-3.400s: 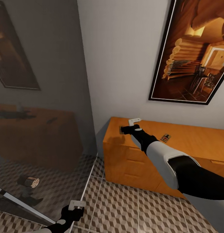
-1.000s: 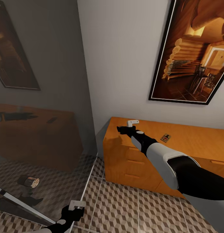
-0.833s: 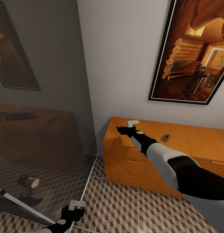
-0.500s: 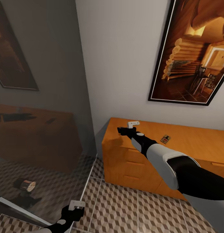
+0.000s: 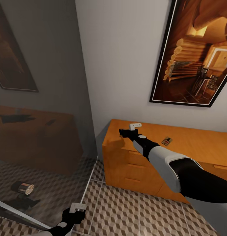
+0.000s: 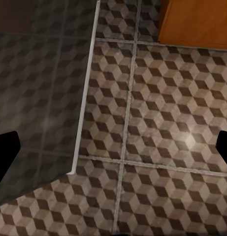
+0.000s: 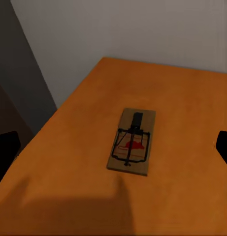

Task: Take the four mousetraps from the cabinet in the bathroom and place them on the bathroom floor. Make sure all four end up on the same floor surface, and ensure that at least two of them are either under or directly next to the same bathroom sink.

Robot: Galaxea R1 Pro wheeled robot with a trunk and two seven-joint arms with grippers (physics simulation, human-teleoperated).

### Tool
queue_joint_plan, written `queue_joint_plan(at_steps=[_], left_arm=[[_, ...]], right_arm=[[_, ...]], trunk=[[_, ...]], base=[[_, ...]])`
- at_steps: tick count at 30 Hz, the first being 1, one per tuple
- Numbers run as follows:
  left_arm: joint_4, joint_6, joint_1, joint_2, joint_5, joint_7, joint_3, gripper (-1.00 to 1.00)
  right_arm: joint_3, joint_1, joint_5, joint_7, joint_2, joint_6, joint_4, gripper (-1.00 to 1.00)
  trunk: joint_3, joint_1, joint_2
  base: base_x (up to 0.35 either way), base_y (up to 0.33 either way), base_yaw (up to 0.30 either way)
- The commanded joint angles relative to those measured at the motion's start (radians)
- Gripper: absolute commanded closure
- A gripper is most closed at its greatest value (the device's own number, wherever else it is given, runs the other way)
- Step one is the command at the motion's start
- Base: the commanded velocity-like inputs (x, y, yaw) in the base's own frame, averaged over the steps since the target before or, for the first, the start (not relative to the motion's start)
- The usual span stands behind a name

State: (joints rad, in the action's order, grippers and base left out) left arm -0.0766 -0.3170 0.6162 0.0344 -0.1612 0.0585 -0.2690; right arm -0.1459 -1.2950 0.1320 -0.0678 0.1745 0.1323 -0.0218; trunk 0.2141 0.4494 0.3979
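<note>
Right gripper point(image 5: 124, 131): extended over the near-left corner of the cabinet top, centre of the head frame. In the right wrist view its dark fingertips point(image 7: 6, 147) sit at the far side edges of the frame — jaws wide, nothing between them.
Mousetrap under the right gripper point(image 7: 132, 142): lies flat on the cabinet top, mid-frame in the right wrist view, between the spread fingers but apart from both. Wooden board, dark wire, red mark.
Second mousetrap point(image 5: 166, 141): flat on the cabinet top, right of centre in the head frame, well apart from the gripper.
Cabinet point(image 5: 126, 165): orange-brown, drawers with bar handles, against the white wall below a framed picture point(image 5: 195, 52) at upper right.
Left gripper point(image 5: 75, 214): low at the bottom of the head frame, over the bathroom floor point(image 5: 126, 209). Left wrist view shows its fingertips point(image 6: 5, 152) at the side edges — spread wide, empty.
Bathroom floor: cube-pattern tiles; a glass panel point(image 5: 41, 131) fills the left of the head frame, its lower edge a pale strip point(image 6: 86, 88) on the tiles.
</note>
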Motion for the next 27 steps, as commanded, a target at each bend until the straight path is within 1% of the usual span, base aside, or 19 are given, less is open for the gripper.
queue_joint_plan(at_steps=[1, 10, 27], left_arm=[[-0.005, -0.007, 0.002, 0.001, -0.009, 0.001, -0.009, -1.00], [-0.005, -0.008, 0.002, 0.001, -0.009, 0.001, -0.009, -1.00], [-0.005, -0.008, 0.002, 0.001, -0.008, 0.001, -0.009, -1.00]], right_arm=[[-0.008, -0.001, 0.011, -0.003, 0.000, 0.004, 0.002, -1.00], [-0.009, 0.001, 0.011, -0.003, 0.000, 0.005, 0.002, -1.00], [-0.009, 0.016, 0.011, -0.002, 0.000, 0.005, 0.003, -1.00]], trunk=[[0.002, 0.001, 0.002], [0.002, 0.001, 0.002], [0.002, 0.001, 0.002]], base=[[0.001, -0.102, 0.000], [0.000, -0.143, 0.000], [0.012, -0.013, 0.000]])
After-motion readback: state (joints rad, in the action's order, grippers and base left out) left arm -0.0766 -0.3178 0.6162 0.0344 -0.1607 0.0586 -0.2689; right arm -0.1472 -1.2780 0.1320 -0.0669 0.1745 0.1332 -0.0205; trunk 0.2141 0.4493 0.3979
